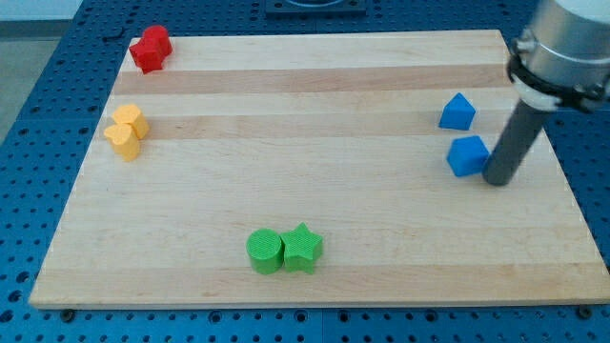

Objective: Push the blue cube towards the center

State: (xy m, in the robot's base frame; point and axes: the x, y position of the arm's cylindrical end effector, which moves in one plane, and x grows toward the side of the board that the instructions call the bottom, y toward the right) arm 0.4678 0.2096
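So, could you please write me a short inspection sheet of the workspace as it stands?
Surface: wooden board on blue perforated table.
Job's things: blue cube near the view's right edge, far from centre.
Clutter: blue triangular block; two red blocks; two yellow blocks; green cylinder touching green star.
Grippers: none; my tip sits right beside the cube, on its right.
Cables: nothing seen.
Surroundings: dark object at top edge, unclear.
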